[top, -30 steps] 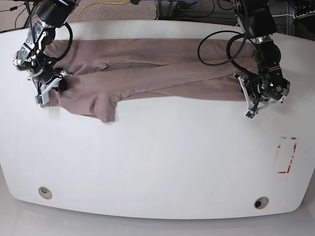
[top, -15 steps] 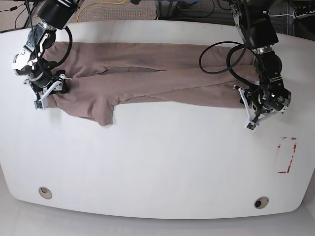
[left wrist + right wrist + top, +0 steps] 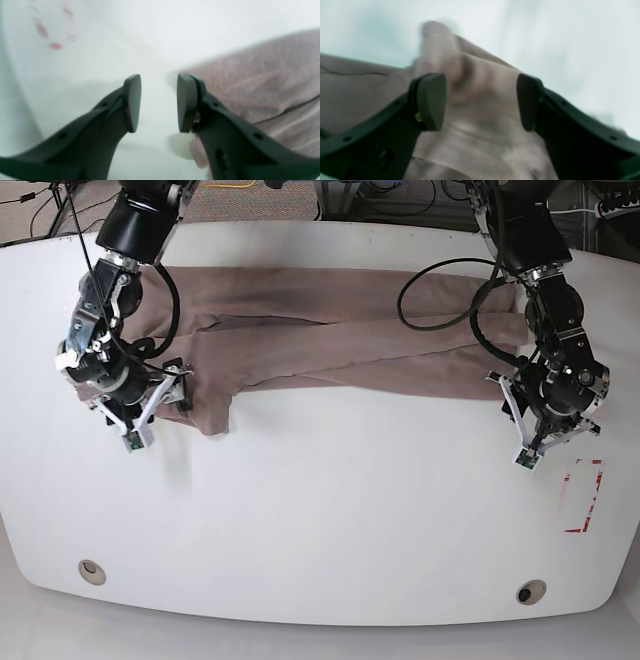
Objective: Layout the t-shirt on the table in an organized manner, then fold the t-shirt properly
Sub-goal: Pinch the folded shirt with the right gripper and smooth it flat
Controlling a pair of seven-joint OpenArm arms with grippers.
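Flanking t-shirt point(image 3: 330, 330): left pincer point(image 3: 159, 102), right pincer point(image 3: 481, 100) both parted, empty; tape rectangle point(image 3: 583, 495) nearby.

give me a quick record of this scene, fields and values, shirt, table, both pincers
garment: mauve-brown t-shirt, folded into a long band along the far side of the table, wrinkled
surface: glossy white table
marking: red-white tape rectangle near the table's edge on the left arm's side
left pincer: open, nothing between the pads, white table below, shirt edge beside one pad
right pincer: open, above the shirt cloth, not clamping it
grommet holes: two, near the front edge
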